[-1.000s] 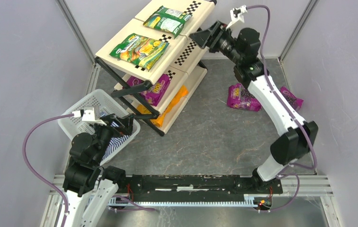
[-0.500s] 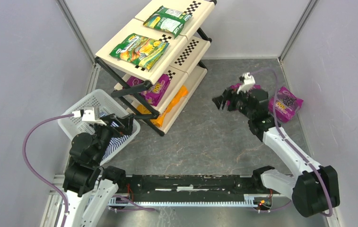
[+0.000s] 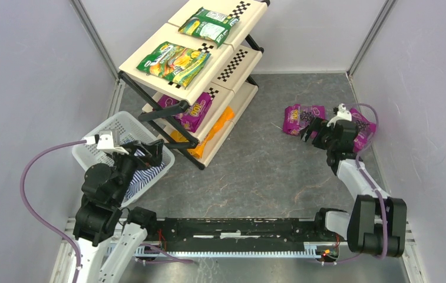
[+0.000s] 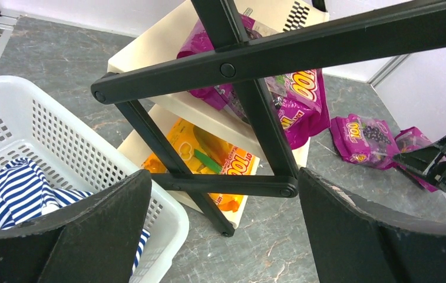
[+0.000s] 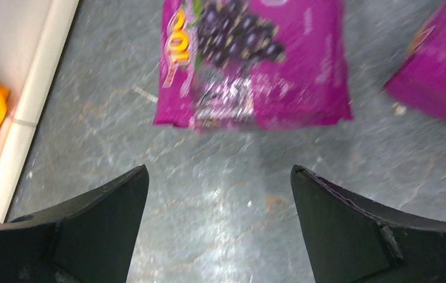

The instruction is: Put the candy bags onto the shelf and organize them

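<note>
The shelf [image 3: 149, 47] stands at the back left. Two green candy bags [image 3: 173, 62] lie on its top tier, a purple one [image 3: 194, 112] on the middle tier, and an orange one [image 3: 214, 132] on the bottom tier. Two purple bags [image 3: 299, 119] lie on the floor at the right. My right gripper [image 3: 311, 131] is open and empty, low over the floor just short of the nearer purple bag [image 5: 255, 65]; the right wrist view is blurred. My left gripper [image 3: 152, 154] is open and empty above the basket, facing the shelf's black frame [image 4: 255, 56].
A white mesh basket [image 3: 99, 138] with a blue-white striped cloth [image 4: 14, 194] sits left of the shelf, under my left gripper. The second floor bag [image 3: 364, 127] lies close to the right wall. Grey walls enclose the floor on three sides.
My right arm has swung from the shelf's top tier down to the floor by the purple bags, gripper open throughout. My left arm has shifted only slightly.
</note>
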### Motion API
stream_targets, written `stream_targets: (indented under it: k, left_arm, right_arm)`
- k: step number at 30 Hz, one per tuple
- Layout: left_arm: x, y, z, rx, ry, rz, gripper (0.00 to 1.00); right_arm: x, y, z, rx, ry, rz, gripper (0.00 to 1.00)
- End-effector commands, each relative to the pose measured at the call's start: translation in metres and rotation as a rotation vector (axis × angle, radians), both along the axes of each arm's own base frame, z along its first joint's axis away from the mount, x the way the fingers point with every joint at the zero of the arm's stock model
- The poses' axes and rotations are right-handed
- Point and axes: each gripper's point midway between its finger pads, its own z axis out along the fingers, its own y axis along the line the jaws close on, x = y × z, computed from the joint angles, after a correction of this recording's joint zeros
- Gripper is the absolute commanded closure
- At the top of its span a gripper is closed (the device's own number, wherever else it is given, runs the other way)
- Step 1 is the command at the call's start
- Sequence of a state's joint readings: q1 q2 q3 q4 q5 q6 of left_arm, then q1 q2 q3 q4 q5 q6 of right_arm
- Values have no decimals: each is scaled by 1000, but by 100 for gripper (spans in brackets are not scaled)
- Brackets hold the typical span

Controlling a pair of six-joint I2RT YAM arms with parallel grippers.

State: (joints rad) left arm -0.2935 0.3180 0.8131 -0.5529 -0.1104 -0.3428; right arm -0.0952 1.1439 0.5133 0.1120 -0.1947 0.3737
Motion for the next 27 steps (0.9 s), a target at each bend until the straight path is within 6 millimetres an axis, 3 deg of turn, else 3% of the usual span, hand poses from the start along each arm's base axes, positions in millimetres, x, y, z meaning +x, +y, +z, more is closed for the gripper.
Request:
stream_targets:
  k: [1, 8, 14, 21, 27]
  left_arm:
    - [1, 4, 14, 8, -7, 18, 0]
    - [6, 6, 6, 62, 54, 30, 0]
    - [16, 5, 8, 53, 81, 43, 0]
    - [24, -11, 15, -20, 105, -8, 0]
    - [23, -13, 16, -80, 104, 0, 0]
  right_arm:
    - [44, -28, 45, -44, -105, -71, 2]
    - [99, -47, 54, -98, -54, -63, 2]
    - [126, -52, 22, -90, 48, -25, 2]
    - [120, -47, -27, -46, 124, 39, 4]
    - [100, -10, -33, 99, 69, 135, 7]
